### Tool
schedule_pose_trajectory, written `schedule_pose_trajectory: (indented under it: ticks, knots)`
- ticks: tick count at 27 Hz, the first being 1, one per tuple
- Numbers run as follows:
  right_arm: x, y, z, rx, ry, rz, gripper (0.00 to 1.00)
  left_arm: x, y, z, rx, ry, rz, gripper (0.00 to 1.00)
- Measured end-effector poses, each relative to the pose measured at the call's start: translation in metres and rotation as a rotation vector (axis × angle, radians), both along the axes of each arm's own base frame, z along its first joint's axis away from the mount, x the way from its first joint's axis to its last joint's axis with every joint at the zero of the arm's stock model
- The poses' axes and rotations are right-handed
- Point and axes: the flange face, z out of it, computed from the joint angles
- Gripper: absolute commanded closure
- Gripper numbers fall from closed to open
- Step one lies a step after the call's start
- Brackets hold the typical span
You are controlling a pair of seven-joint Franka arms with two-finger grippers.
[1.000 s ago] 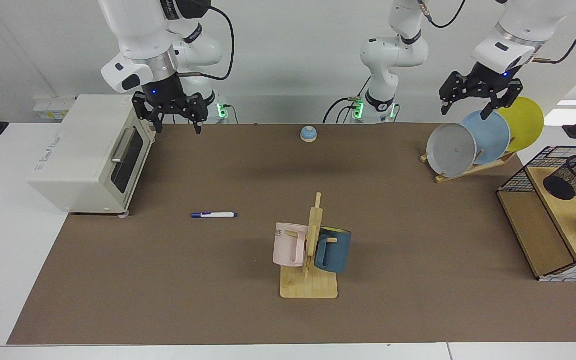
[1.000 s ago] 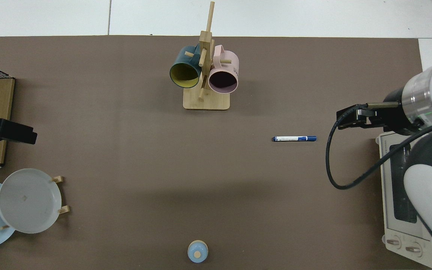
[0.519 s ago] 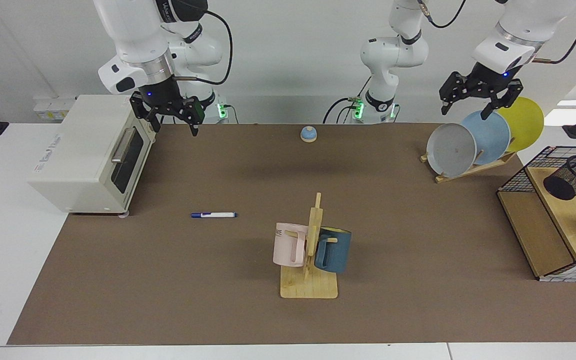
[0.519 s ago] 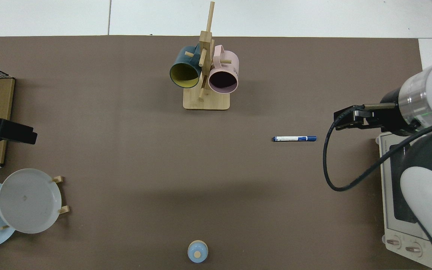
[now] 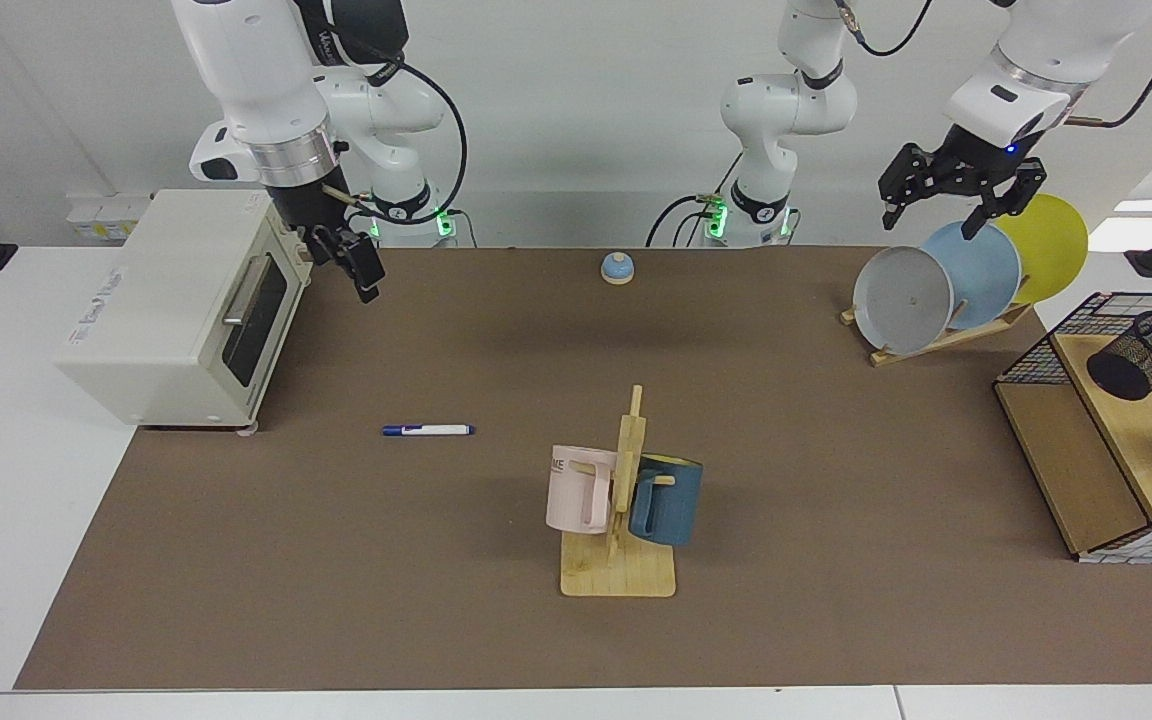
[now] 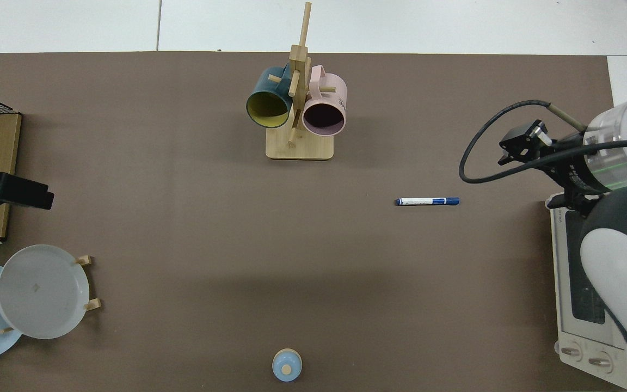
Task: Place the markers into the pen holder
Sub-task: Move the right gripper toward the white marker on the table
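Facing view: right gripper [image 5: 354,268] hangs beside the toaster oven [image 5: 176,305], turned edge-on, so I cannot tell its finger spacing; the marker [image 5: 428,430] lies flat on the worktop [image 5: 786,420], untouched; left gripper [image 5: 956,190], fingers apart, waits above the plates [image 5: 936,290], near the tilted pen holder [image 5: 1151,355]. Top view: marker [image 6: 428,201] lies near that right gripper [image 6: 517,147], probably within its reach; pen holder unseen.

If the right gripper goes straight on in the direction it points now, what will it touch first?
Probably the bare brown mat. The right gripper hangs beside the toaster oven, pointing straight down. Nothing shows in its line before the mat, though depth is unclear.
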Motion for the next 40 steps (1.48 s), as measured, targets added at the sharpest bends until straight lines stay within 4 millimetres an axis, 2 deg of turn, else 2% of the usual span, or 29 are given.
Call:
schedule_pose_trajectory:
  ticks: [9, 19, 24, 32, 40]
  knots:
    - [0.003, -0.013, -0.028, 0.045, 0.044, -0.413, 0.01, 0.0, 0.0, 0.0, 0.0, 0.0, 0.0, 0.0]
    - [0.001, 0.007, -0.07, 0.036, 0.087, -0.596, 0.02, 0.0, 0.0, 0.0, 0.0, 0.0, 0.0, 0.0]
    - [0.008, 0.008, -0.117, 0.04, 0.085, -0.644, 0.01, 0.0, 0.0, 0.0, 0.0, 0.0, 0.0, 0.0]
    - [0.022, 0.018, -0.18, 0.072, 0.032, -0.635, 0.02, 0.0, 0.0, 0.0, 0.0, 0.0, 0.0, 0.0]
    - [0.023, 0.031, -0.248, 0.095, -0.001, -0.605, 0.02, 0.0, 0.0, 0.0, 0.0, 0.0, 0.0, 0.0]
